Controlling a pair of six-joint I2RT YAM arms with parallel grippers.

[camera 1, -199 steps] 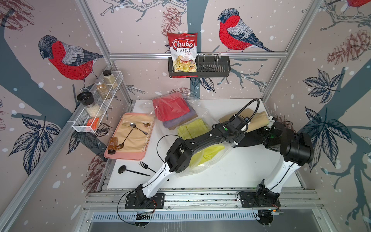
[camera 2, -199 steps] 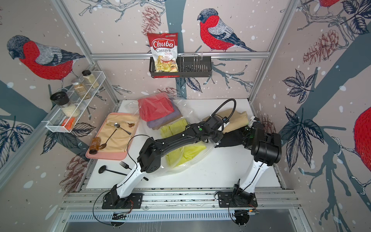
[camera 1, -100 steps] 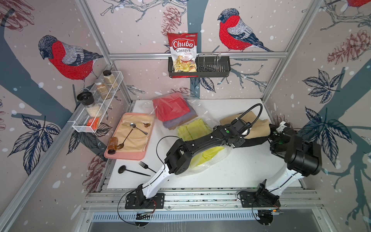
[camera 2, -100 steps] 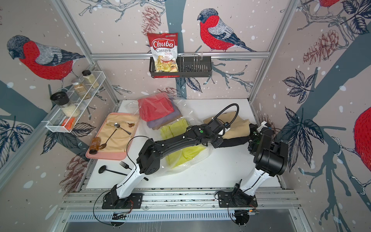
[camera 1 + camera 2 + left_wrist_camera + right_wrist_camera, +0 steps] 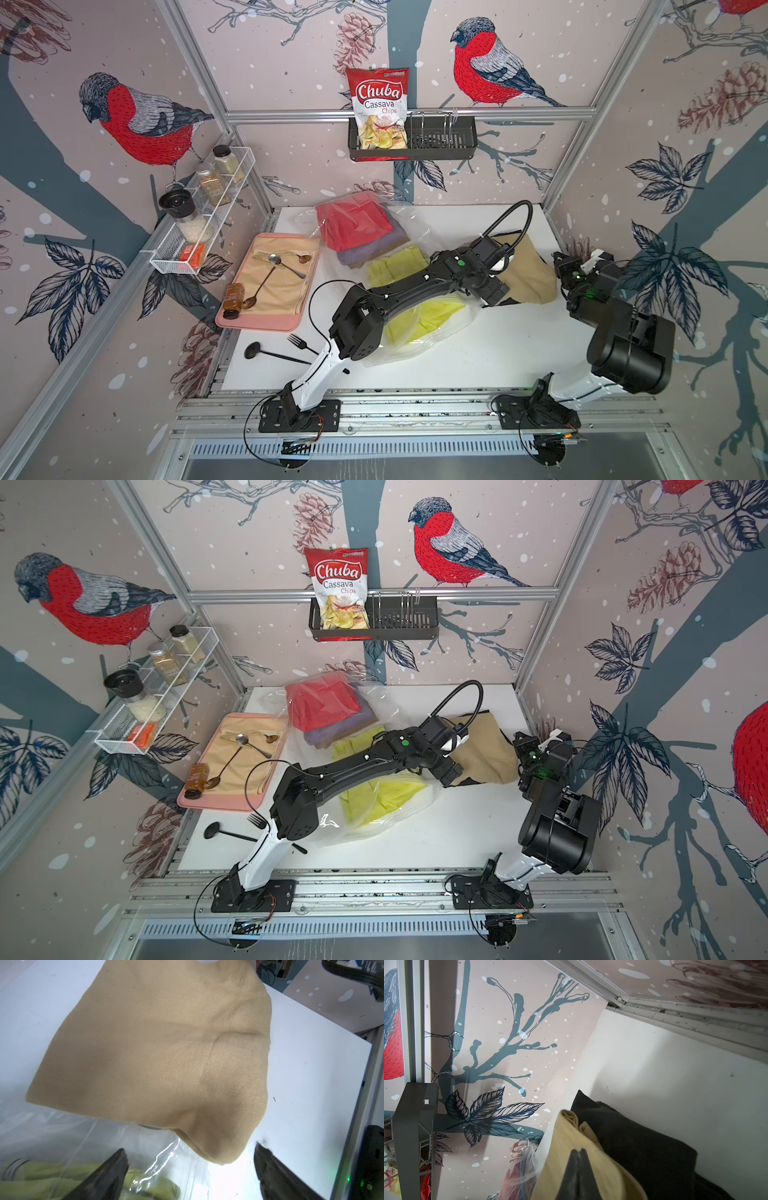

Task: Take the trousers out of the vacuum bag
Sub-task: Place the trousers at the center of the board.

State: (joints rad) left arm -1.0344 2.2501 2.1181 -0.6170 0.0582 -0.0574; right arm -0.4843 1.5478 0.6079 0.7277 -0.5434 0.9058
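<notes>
One clear, crinkly vacuum bag [image 5: 397, 353] sprawls mid-counter [image 5: 490, 361], holding folded red [image 5: 353, 226], purple [image 5: 368, 254] and yellow-green trousers [image 5: 422, 322]. The other two of five pairs, mustard [image 5: 530, 272] over black [image 5: 643, 1136], lie outside at the right. Of two tools, the left tool [image 5: 190, 1148] gapes released over the mustard pair, and the right tool [image 5: 578, 1152] is clenched on nothing.

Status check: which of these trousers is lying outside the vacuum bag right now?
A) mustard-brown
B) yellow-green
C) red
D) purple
A: the mustard-brown trousers lie on the table beside the vacuum bag with no film over them, while the red trousers, purple trousers and yellow-green trousers sit under its plastic.
</notes>
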